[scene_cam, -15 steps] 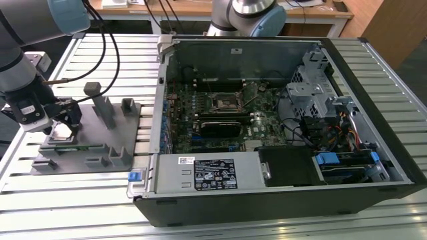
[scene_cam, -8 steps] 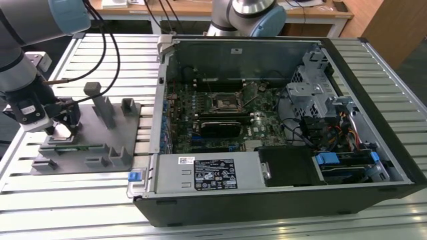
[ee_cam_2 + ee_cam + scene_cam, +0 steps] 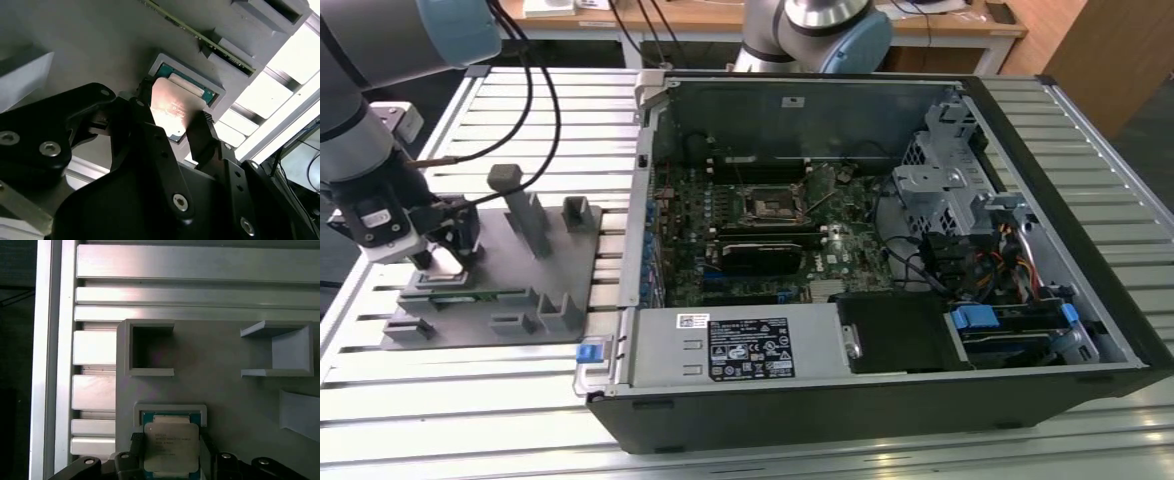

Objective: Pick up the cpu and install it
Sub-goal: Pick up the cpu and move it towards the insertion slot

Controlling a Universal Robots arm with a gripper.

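The cpu (image 3: 171, 447) is a small silvery square chip, seen in both wrist views, sitting between my gripper's (image 3: 172, 440) two black fingers. One finger (image 3: 145, 107) presses one edge and the other finger (image 3: 205, 130) presses the opposite edge. The chip (image 3: 174, 106) sits in its pocket (image 3: 170, 412) in the grey tray (image 3: 215, 375). In the exterior view my gripper (image 3: 440, 262) stands low over the tray (image 3: 520, 300) at the exterior view's left. The black socket frame (image 3: 771, 203) lies on the motherboard inside the open computer case (image 3: 881, 390).
The tray carries upright posts (image 3: 520, 205) and open-sided boxes (image 3: 147, 350) close to my gripper. A memory stick (image 3: 200, 35) lies on edge in a tray slot. The table (image 3: 454, 400) is slatted aluminium. A second robot base (image 3: 814, 30) stands behind the case.
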